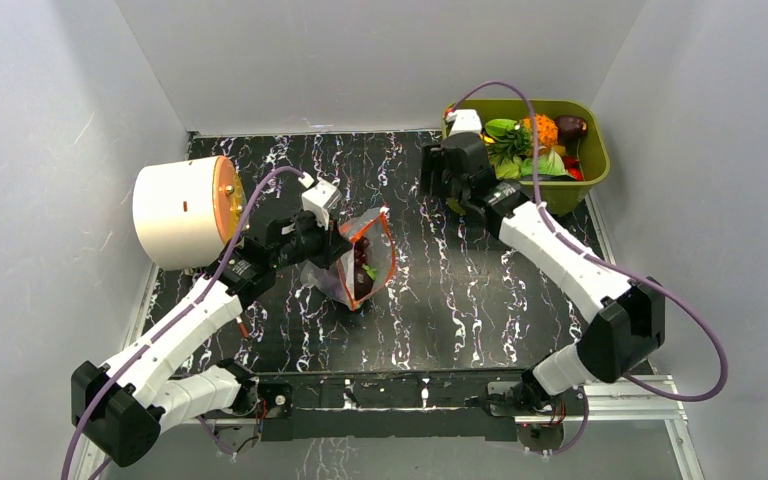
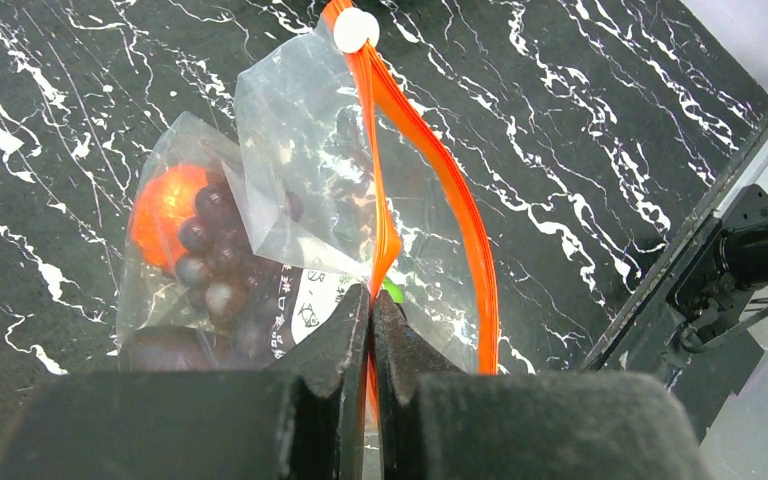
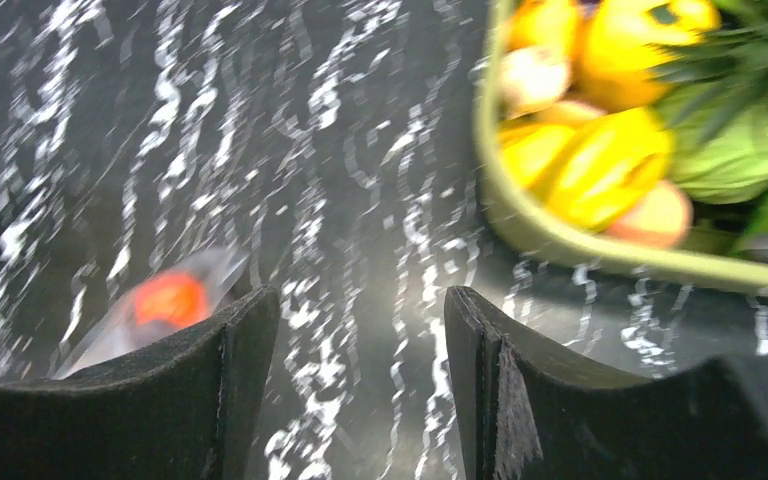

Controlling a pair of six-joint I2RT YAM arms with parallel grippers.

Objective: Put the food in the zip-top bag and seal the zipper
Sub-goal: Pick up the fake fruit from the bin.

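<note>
while the left gripper (image 2: 371, 300) clamps the zipper (image 2: 380, 190) on the bag (image 2: 300, 170), grapes (image 2: 210, 250) lie inside. the right gripper (image 3: 360, 300) gapes empty beside a green bin (image 3: 560, 245).

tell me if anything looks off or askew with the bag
The zipper on the zip-top bag looks uneven. The left gripper pinches one strip, which buckles above the pinch, while the other strip bows outward, so the mouth gapes. The grapes sit inside the bag.

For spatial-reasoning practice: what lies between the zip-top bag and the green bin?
In the top view: bare marbled table, with only the open right gripper hanging over it near the green bin.
</note>
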